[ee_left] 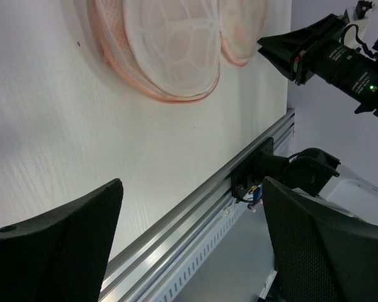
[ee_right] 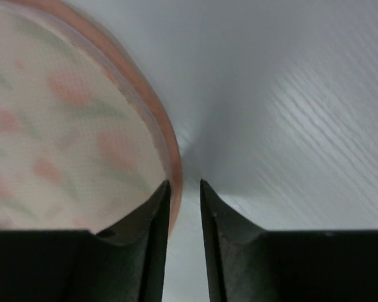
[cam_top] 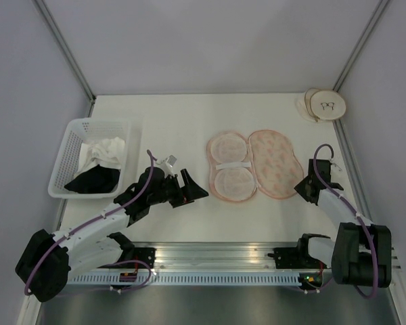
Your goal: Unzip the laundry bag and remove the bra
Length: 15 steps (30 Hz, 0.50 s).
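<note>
Bag [cam_top: 254,164] lies opened flat at centre of table [cam_top: 162,122]: mesh-lined half to the left, printed half to the right. White band crosses the mesh half.

Bra [cam_top: 110,146]: white cloth in basket [cam_top: 73,145], left of frame, on top of black cloth [cam_top: 93,181]. Well apart from bag.

Right gripper [ee_right: 184,185]: fingers nearly pressed together, only a slit between, the bag's rim running into it. Tips at the bag's pink rim, lower right edge.

Left gripper [cam_top: 189,186]: spread wide, empty, left of bag, not touching it.

Round cream pouch [cam_top: 327,105] in upper right corner.
</note>
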Motion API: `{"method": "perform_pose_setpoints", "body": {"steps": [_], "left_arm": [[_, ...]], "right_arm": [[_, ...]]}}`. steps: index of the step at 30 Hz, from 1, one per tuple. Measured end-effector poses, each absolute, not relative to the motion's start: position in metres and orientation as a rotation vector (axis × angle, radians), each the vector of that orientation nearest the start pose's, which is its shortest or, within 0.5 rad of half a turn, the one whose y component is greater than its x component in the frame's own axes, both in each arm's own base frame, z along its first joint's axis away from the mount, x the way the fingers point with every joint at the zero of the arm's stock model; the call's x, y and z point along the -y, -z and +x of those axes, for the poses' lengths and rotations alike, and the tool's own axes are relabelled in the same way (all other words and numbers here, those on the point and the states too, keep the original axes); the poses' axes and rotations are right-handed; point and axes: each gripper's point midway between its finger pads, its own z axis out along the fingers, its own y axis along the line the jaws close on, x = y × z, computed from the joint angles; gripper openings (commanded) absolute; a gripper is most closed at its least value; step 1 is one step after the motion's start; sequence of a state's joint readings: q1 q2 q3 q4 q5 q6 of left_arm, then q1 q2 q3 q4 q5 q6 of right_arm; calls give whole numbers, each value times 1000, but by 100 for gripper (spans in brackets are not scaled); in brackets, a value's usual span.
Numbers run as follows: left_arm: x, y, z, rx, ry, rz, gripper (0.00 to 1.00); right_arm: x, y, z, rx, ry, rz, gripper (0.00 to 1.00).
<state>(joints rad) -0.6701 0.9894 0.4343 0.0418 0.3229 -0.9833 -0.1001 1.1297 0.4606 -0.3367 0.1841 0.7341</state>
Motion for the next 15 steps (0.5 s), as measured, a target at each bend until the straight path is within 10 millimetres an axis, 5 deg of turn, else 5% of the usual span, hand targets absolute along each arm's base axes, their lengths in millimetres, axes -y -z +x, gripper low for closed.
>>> {"method": "perform_pose_setpoints", "body": {"steps": [5, 11, 15], "left_arm": [[257, -123, 183, -2344, 1262, -146, 93], [254, -119, 180, -2349, 1253, -152, 93], [253, -126, 180, -2325, 1261, -149, 93]], "right_arm": [[28, -13, 256, -2295, -29, 1079, 2], [24, -17, 258, -2277, -70, 1042, 0], [16, -60, 272, -2149, -171, 893, 0]]}}
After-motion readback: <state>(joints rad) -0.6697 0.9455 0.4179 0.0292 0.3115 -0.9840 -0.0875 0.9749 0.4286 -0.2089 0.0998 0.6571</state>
